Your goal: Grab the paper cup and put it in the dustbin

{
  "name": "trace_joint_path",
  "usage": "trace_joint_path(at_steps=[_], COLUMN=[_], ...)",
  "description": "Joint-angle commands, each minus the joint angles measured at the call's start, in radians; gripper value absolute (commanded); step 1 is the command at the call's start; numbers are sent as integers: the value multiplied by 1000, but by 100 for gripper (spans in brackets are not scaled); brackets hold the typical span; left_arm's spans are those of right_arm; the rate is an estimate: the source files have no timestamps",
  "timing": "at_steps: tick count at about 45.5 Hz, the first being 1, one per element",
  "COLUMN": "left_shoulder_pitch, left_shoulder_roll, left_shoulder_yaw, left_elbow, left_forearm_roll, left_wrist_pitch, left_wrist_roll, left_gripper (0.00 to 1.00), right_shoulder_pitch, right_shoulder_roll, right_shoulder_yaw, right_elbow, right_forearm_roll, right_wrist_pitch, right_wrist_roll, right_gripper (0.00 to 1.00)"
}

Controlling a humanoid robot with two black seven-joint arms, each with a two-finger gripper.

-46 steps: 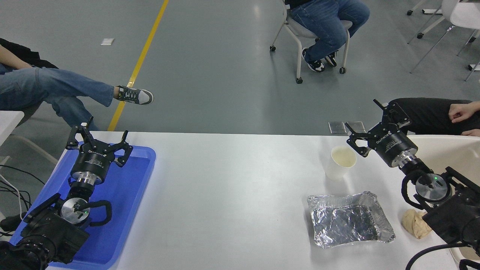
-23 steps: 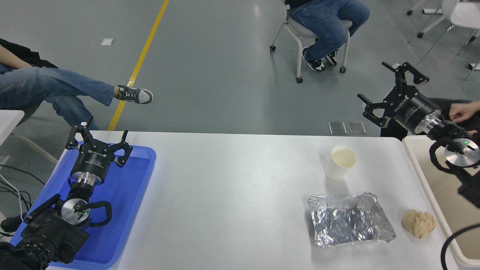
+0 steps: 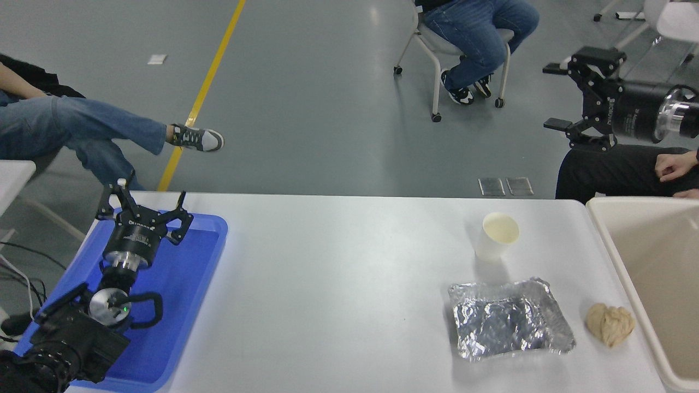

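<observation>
The white paper cup (image 3: pixel 496 236) stands upright on the white table, right of centre, its cream inside showing. The cream dustbin (image 3: pixel 600 210) sits at the table's right edge, partly cut off by the picture. My right gripper (image 3: pixel 557 97) is open and empty, raised high at the upper right, pointing left, well above and behind the cup and the dustbin. My left gripper (image 3: pixel 144 203) is open and parked over the blue tray at the lower left.
A blue plastic tray (image 3: pixel 210 229) lies at the left. A crinkled foil tray (image 3: pixel 508 319) and a crumpled tan paper ball (image 3: pixel 610 323) lie in front of the cup. People sit beyond the table; one hand (image 3: pixel 670 165) rests near the dustbin.
My right arm has lifted from beside the cup, up and to the right, and turned to point left. The cup has not moved. The left arm is unchanged.
</observation>
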Motion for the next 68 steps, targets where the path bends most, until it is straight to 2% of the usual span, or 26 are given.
trace_joint_path(at_steps=[1,9,16,30,38,52,60,68], left_shoulder_pitch=[-2,-2,-2,-2,0,0,0,0], left_shoulder_roll=[0,-2,-2,0,0,1,1,1], left_shoulder_yaw=[0,-1,0,0,0,0,0,0], left_elbow=[1,1,-2,1,1,1,1,1], left_forearm_roll=[0,0,0,0,0,0,0,0], left_wrist_pitch=[0,0,0,0,0,0,0,0], left_wrist_roll=[0,0,0,0,0,0,0,0], left_gripper=[100,100,100,100,100,100,100,100], right_shoulder_pitch=[187,392,602,826,934,1021,1038,1049], right_shoulder_roll=[-93,-75,43,188,235,373,428,433], right_shoulder_yaw=[-213,-515,-828,-1080,-1176,-1169,-1147,-1150], right_elbow=[199,334,408,641,755,802,802,802], right_forearm_roll=[-271,-308,-311,-308,-290,-126,12,14], right_wrist_pitch=[20,35,33,33,33,64,64,64], right_wrist_roll=[-2,-10,-7,-9,-9,-9,-9,-9], right_gripper=[100,100,100,100,100,100,100,100])
